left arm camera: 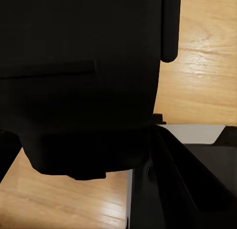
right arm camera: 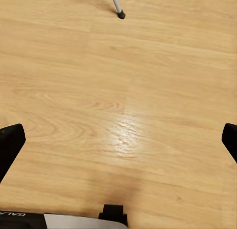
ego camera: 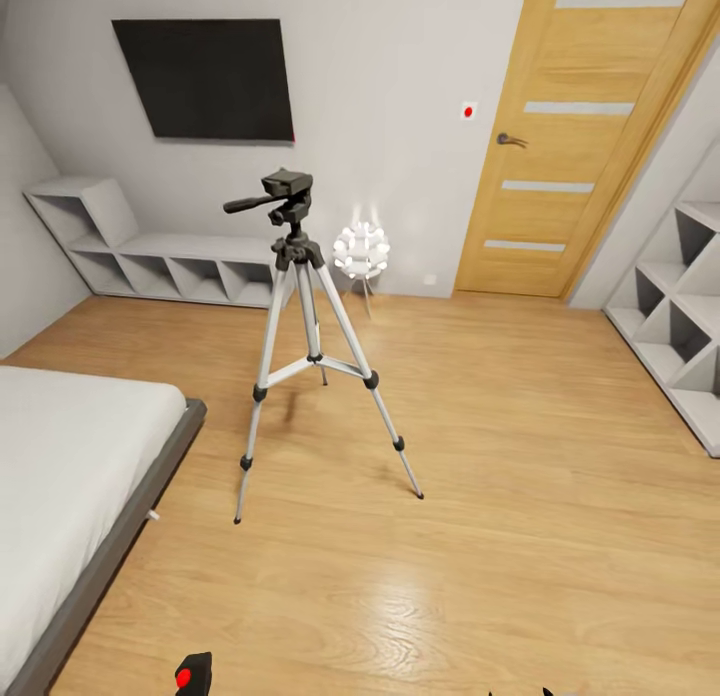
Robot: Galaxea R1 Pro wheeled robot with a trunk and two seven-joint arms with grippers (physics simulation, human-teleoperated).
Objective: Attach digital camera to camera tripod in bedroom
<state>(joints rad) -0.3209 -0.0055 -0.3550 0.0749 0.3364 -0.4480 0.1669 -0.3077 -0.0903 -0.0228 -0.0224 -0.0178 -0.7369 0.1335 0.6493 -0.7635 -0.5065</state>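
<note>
Light wood floor (ego camera: pixel 520 456) of the bedroom, bed (ego camera: pixel 70 476) at left. The left gripper's opening cannot be told; the digital camera (ego camera: pixel 193 673) is right against it. The camera tripod (ego camera: pixel 310 351) stands well ahead. The right gripper (right arm camera: pixel 118 140) is spread wide, empty.

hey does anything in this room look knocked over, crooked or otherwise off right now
Nothing stands out. The camera tripod stands upright on the wood floor with its three legs spread evenly and its head bare. The bed, wall shelves and closed door look orderly, and nothing seems spilled or broken.
</note>
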